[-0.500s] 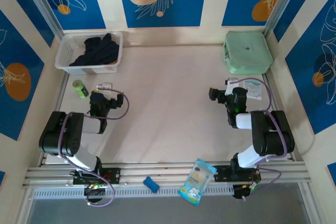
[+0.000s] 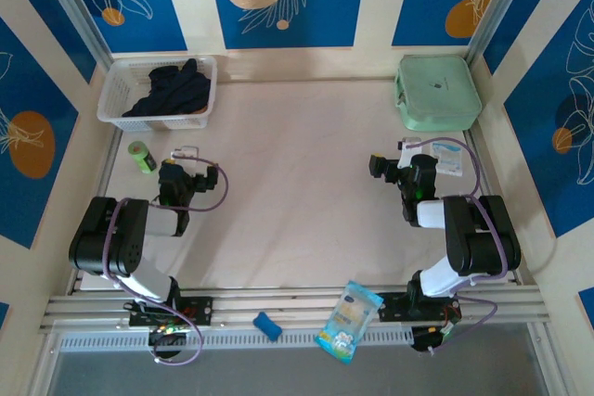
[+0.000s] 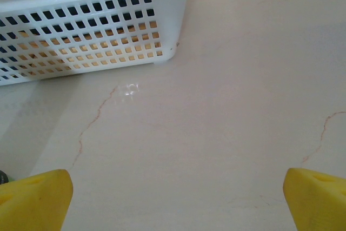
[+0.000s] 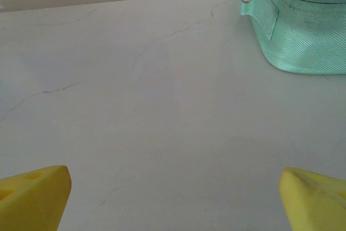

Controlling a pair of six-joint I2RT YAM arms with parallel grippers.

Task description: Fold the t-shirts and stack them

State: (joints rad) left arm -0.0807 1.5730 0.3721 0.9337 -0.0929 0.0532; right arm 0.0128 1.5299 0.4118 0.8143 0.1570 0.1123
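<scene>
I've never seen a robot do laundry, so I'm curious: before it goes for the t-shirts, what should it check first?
1. Left tool open and empty: ok.
2. Right tool open and empty: ok.
3. Navy t-shirt on top in the white basket, within view: ok.
4. Navy t-shirt folded: not ok, it lies bunched.
5. Middle of the table bare for folding: ok.
6. Green tube beside the left tool seems off the way to the basket: ok.
</scene>
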